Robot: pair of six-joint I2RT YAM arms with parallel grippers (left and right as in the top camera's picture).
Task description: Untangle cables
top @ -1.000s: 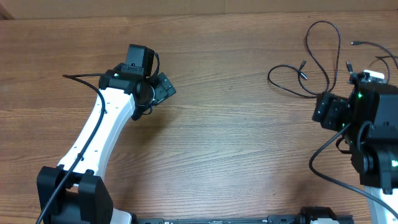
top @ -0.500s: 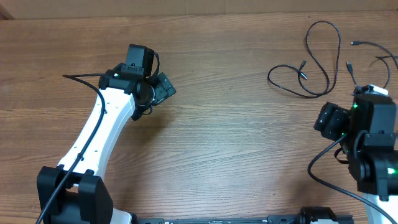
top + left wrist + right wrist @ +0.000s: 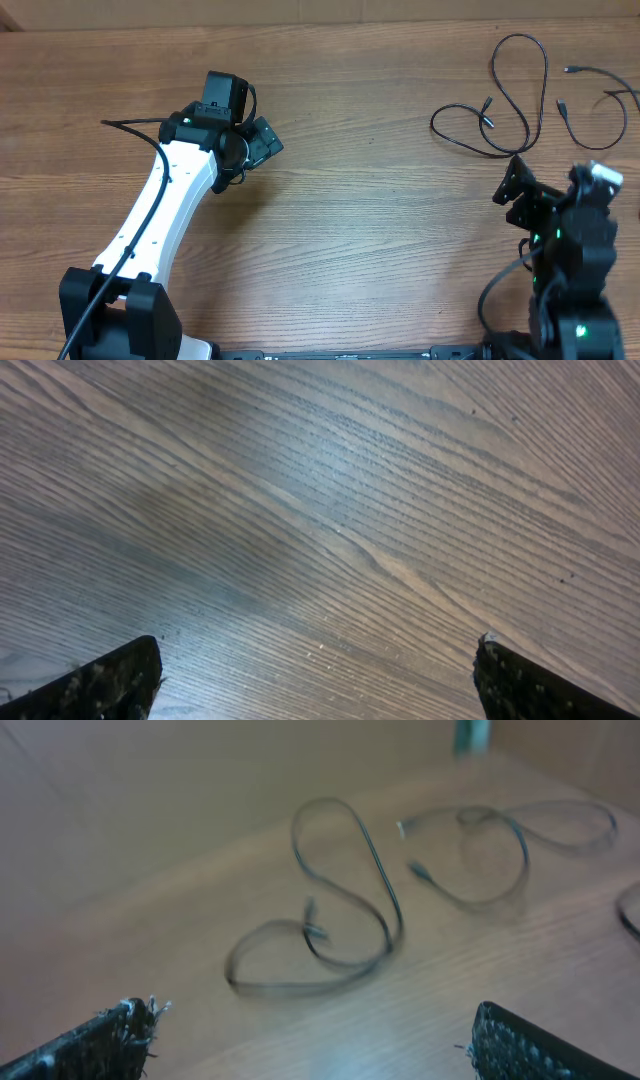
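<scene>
The wooden table (image 3: pixel 380 200) carries a looped cable (image 3: pixel 315 930) ahead, midway between the right fingers (image 3: pixel 100 1035), and a second cable (image 3: pixel 520 855) beyond it.

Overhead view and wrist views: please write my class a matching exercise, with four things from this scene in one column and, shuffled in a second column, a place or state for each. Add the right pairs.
Things
1. left hand
2. right hand
3. tall-looped cable
4. second cable

Places or states
A. lies furthest right, by the edge of the overhead view
B. open, facing both cables
C. open above bare table, no cable in its view
D. bent into a tall narrow loop, left of the other cable

Pairs: 1-C, 2-B, 3-D, 4-A
</scene>
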